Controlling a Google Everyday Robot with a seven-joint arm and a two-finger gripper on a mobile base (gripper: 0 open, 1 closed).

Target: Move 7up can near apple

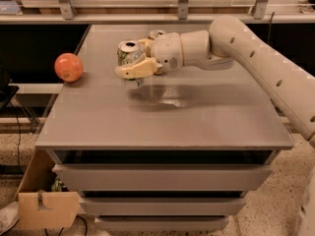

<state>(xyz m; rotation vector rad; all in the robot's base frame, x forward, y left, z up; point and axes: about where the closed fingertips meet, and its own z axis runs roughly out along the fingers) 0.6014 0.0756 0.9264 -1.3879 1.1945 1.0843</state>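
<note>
The 7up can (129,54), silver-white with a silver top, is held a little above the grey table (162,117) in my gripper (135,65), which is shut on it. The arm reaches in from the right. The apple (68,67), round and orange-red, sits on the table's left edge, about a can's height to the left of the held can. The can's lower part is hidden behind a finger (136,71).
A gold-brown can (156,34) stands behind the gripper, mostly hidden by it. A black shelf and metal posts run along the back. A cardboard box (47,208) sits on the floor at the table's lower left.
</note>
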